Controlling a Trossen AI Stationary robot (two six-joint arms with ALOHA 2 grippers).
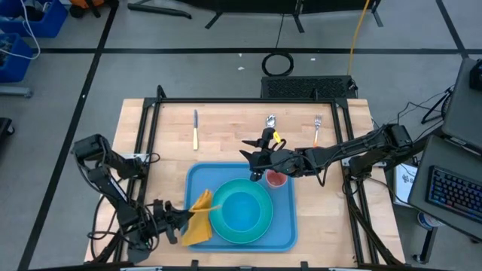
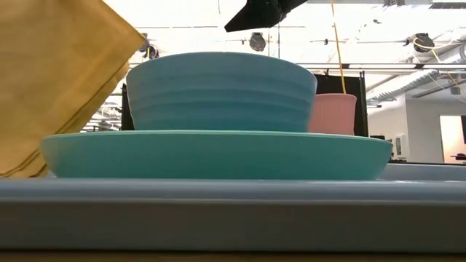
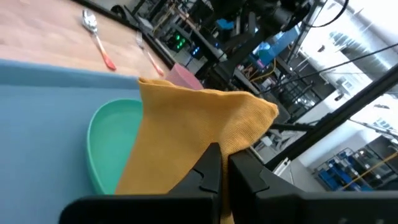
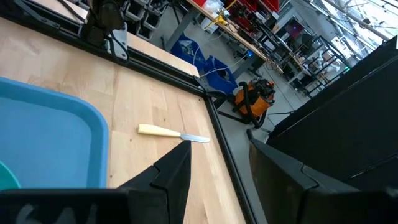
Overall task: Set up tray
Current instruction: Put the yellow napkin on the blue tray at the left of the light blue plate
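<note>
The light-blue tray (image 1: 199, 181) lies mid-table, toward the near edge. On it stand a turquoise plate (image 1: 260, 229) with a blue bowl (image 2: 218, 91) and, at its far right corner, a pink cup (image 1: 276, 179). My left gripper (image 1: 179, 219) is at the tray's near left edge, shut on the yellow-orange napkin (image 1: 199, 220). My right gripper (image 1: 257, 159) hovers open over the tray's far rim beside the cup, touching nothing. In the low view the napkin (image 2: 51, 80) fills the left side, and the right gripper (image 2: 262, 13) shows at the top. My left gripper (image 3: 224, 160) pinches the folded napkin between its two fingers at the napkin's near left end (image 3: 186, 168), coming level from the table's left. The napkin's free end (image 3: 249, 115) rises tilted past the fingers and over the plate's rim (image 3: 99, 124). Its lower edge (image 2: 18, 169) shows several layers.
On the bare wood beyond the tray lie a yellow-handled knife (image 1: 195, 129), a spoon (image 1: 270, 122) and a fork (image 1: 317, 129). The knife (image 4: 171, 132) also shows in the right wrist view past the tray's corner (image 4: 93, 124). A black frame borders the table.
</note>
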